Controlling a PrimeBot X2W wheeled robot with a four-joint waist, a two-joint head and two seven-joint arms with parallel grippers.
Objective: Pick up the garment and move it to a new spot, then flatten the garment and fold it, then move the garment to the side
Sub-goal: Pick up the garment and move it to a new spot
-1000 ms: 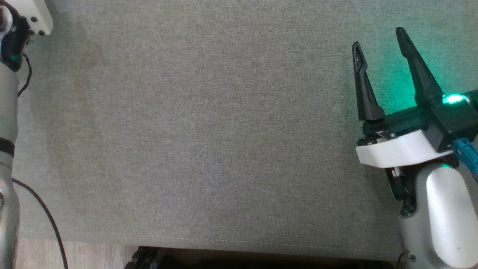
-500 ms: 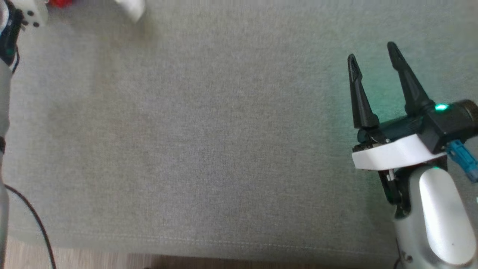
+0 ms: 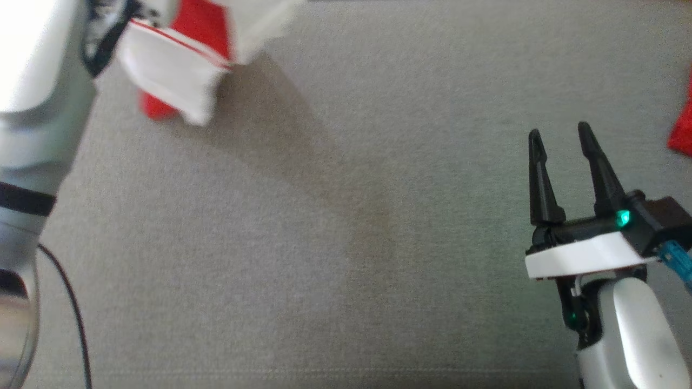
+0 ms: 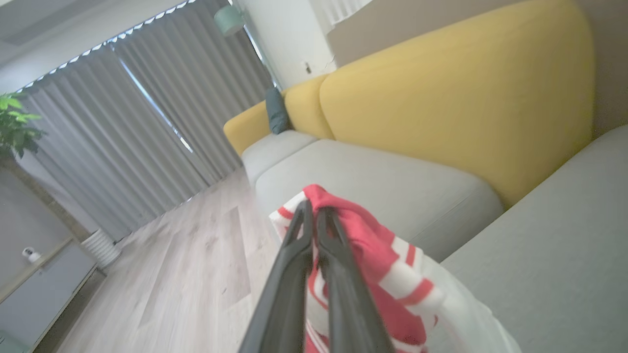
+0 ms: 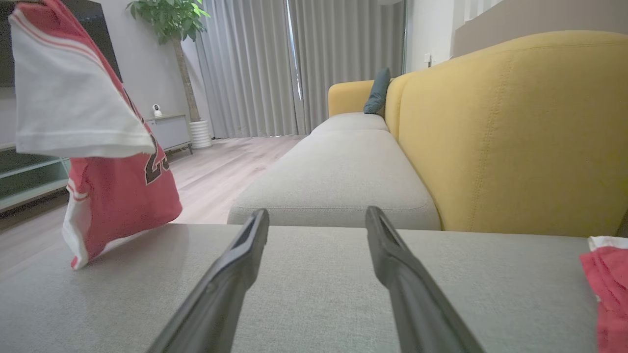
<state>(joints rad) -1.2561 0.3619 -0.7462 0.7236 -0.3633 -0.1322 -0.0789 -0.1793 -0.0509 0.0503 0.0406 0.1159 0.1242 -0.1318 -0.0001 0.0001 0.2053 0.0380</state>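
The garment is a red and white jersey. It hangs at the top left of the head view, beside my pale left forearm. In the left wrist view my left gripper is shut on a bunched edge of the garment, which drapes down past the fingers. The right wrist view has the garment dangling at the left, its lowest corner touching the grey cushion. My right gripper stands open and empty over the cushion at the right, far from the garment, fingers spread wide.
The work surface is a wide grey cushion. Another red and white cloth lies at its right edge, close to my right gripper. A yellow backrest stands behind, with a wooden floor to the left.
The head camera has shifted, so the whole picture moved. The garment, barely in view half a second ago, now hangs large at the top left. The right gripper stays open.
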